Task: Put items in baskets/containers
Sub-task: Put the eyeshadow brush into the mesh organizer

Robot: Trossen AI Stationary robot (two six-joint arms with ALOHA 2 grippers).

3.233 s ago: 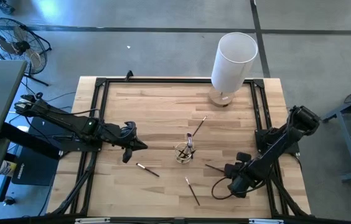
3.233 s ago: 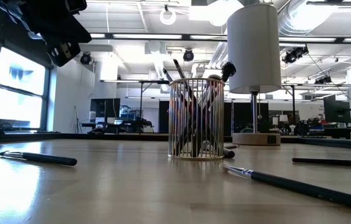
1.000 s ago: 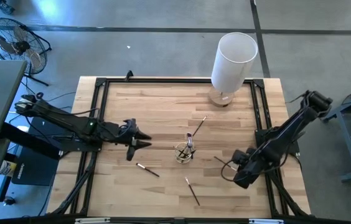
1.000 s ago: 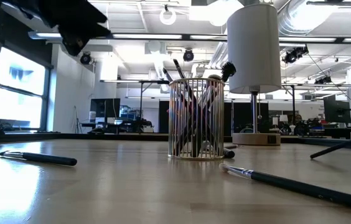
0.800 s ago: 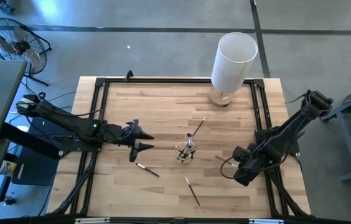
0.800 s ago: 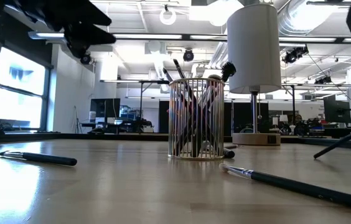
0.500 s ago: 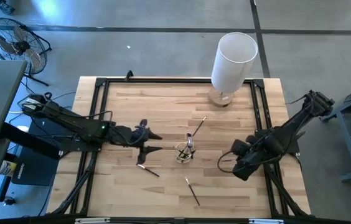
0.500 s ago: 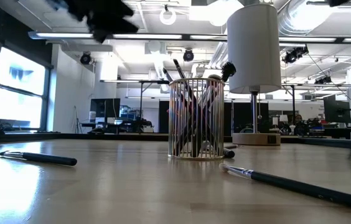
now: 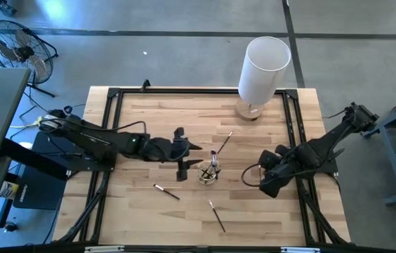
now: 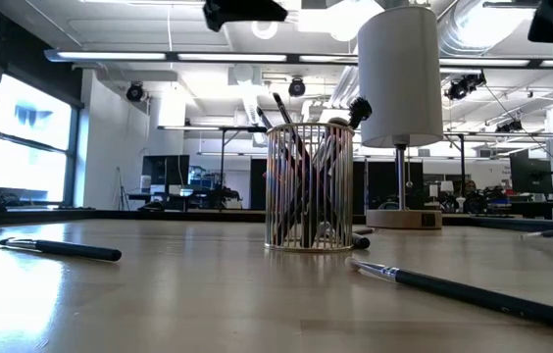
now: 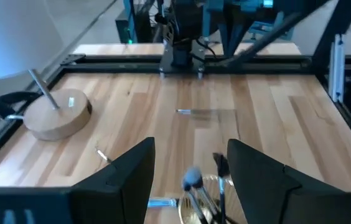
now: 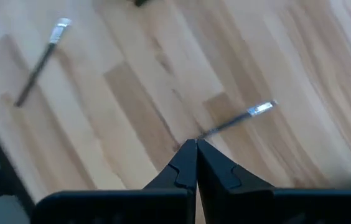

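The round gold wire cup (image 9: pixel 207 171) stands mid-table with several brushes upright in it; the low view shows it too (image 10: pixel 308 186). My left gripper (image 9: pixel 187 159) hovers open and empty just left of the cup, above the table, and the brush tips (image 11: pixel 193 179) show between its fingers. My right gripper (image 9: pixel 261 181), right of the cup, is shut and empty above a thin dark brush (image 12: pixel 234 122). Loose brushes lie flat on the wood (image 9: pixel 166 192), (image 9: pixel 217 216), (image 9: pixel 225 140). My right gripper holds nothing between its two fingertips. The fingers slant down toward the table. The brush shows beyond them, its bright ferrule and bristle end (image 12: pixel 262 109) farthest away. It lies flat on the wood below.
A tall white cylinder on a round wooden base (image 9: pixel 262 70) stands at the far edge, right of centre. A black frame (image 9: pixel 110 126) borders the tabletop. In the low view, loose brushes lie near the front at left (image 10: pixel 61 249) and right (image 10: pixel 453 289).
My left gripper has travelled toward the table's right edge, up to the cup, with its fingers spreading wider. My right gripper has gone toward the far edge and a little left, rising.
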